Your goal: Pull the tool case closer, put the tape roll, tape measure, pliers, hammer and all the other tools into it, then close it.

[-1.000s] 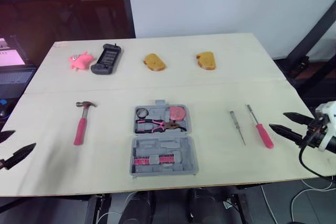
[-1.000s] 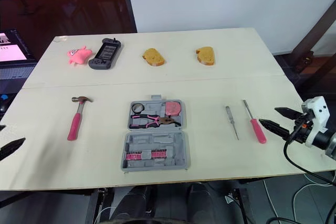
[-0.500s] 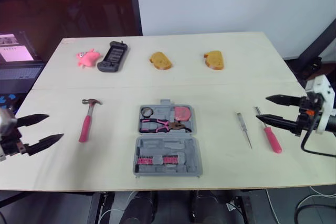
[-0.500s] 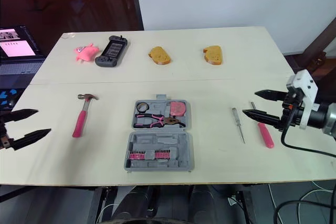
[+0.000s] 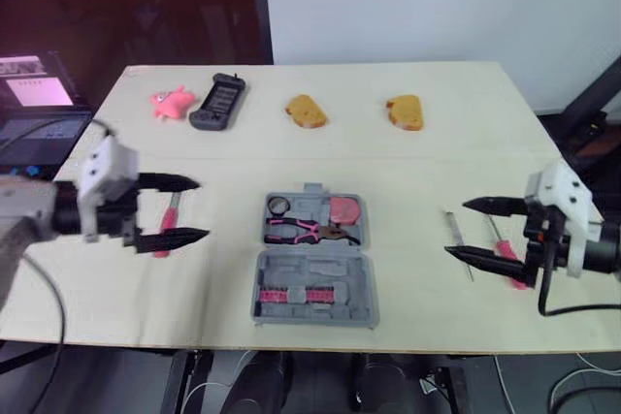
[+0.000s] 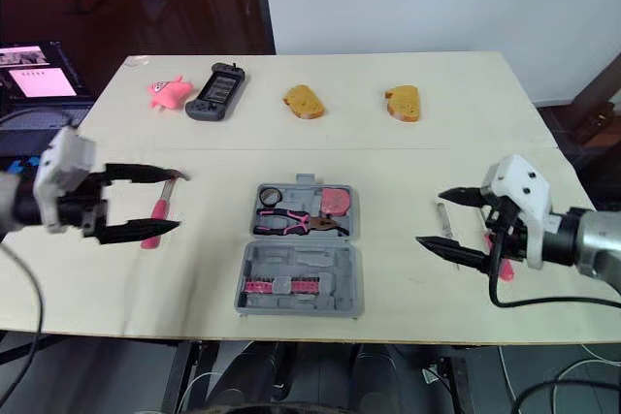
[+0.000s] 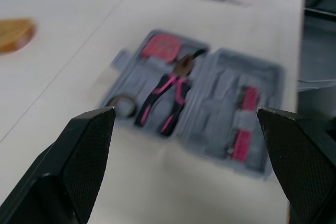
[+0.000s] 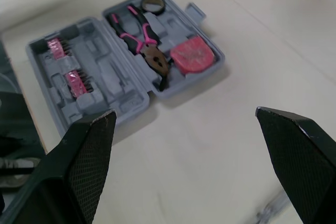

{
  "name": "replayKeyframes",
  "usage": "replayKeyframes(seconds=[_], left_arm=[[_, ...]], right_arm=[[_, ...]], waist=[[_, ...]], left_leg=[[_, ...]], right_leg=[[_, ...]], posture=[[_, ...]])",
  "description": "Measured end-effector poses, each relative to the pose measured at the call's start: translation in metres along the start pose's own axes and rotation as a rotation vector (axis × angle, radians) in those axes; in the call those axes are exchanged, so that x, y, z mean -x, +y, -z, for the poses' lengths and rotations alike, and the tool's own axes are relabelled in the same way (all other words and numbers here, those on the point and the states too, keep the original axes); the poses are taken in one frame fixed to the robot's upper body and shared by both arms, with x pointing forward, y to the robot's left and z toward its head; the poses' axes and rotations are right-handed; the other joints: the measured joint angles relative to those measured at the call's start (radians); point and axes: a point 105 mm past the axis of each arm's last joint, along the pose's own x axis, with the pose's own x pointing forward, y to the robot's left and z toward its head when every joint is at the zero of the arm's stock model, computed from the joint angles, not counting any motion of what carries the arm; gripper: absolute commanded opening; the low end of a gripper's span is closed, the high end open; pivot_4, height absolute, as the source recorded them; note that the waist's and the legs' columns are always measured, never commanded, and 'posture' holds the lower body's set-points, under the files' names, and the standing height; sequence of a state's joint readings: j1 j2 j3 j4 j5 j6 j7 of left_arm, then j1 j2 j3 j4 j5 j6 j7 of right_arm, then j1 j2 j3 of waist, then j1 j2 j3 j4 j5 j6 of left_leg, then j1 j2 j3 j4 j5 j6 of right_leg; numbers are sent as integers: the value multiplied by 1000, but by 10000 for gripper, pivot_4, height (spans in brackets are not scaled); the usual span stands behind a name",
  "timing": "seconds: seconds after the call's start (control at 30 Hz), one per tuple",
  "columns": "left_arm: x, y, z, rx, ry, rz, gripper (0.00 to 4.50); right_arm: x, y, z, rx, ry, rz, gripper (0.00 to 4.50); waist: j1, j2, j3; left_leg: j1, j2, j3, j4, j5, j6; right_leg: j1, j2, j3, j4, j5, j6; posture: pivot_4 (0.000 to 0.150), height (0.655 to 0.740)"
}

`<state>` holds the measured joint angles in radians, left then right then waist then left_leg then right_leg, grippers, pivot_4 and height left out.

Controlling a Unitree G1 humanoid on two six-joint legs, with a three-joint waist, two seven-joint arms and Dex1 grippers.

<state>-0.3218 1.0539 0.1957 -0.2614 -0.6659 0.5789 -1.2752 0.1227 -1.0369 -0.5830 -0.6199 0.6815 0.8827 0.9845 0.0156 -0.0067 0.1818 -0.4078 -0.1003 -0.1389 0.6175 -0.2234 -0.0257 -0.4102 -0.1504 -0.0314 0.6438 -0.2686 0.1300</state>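
Where the tool case (image 5: 313, 259) lies: open on the bench (image 5: 417, 167), ahead of both claws' tips, between them.
Left claw (image 5: 202, 208): spread wide, hovering over the hammer (image 5: 170, 215), whose long axis crosses the fingers' line.
Right claw (image 5: 457, 228): spread, empty, the screwdriver (image 5: 515, 278) beneath it, back from its tips.
Nearer arm: left for the hammer.
Change: a second ago both claws hung at the bench's edges; now both reach over it.
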Motion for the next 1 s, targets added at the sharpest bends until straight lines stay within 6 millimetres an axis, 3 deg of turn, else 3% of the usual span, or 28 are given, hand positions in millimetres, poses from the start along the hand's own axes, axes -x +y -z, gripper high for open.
replayKeyframes(seconds=[0.13,0.33,0.47,0.6,0.87,1.0], left_arm=[[-29,-4,-33,-42,-55,128,45000],[-42,-14,-47,-35,-56,264,45000],[-43,-14,-46,-62,-36,279,45000],[-44,-14,-45,-62,-41,261,45000],[-36,-26,-26,-14,-43,167,45000],[-28,-30,-27,-8,-64,99,45000]], right_arm=[[17,2,16,-106,39,126,44776],[33,17,28,-159,91,204,44776],[33,10,32,-155,121,280,44776],[22,-21,27,-185,72,381,44776],[-22,-53,47,-316,184,420,44776],[-31,-67,59,-367,262,456,44776]], waist=[[-2,-3,2],[-11,-5,4],[-7,-7,5],[-5,-8,6],[-11,-8,8],[-4,-8,8]], left_leg=[[0,0,0,3,0,0],[1,2,3,7,0,1],[0,4,4,13,-1,1],[-1,4,4,13,0,1],[-2,4,4,11,-1,2],[-2,4,4,12,-1,2]], right_leg=[[1,0,-1,1,1,1],[2,2,0,3,2,-1],[3,2,0,2,2,-2],[3,2,1,0,4,-6],[1,2,1,-1,5,-1],[2,2,1,-1,6,-2]], posture=[[1500,7400],[1500,7400],[1500,7400],[1500,7400],[1500,7400],[1500,7400]])
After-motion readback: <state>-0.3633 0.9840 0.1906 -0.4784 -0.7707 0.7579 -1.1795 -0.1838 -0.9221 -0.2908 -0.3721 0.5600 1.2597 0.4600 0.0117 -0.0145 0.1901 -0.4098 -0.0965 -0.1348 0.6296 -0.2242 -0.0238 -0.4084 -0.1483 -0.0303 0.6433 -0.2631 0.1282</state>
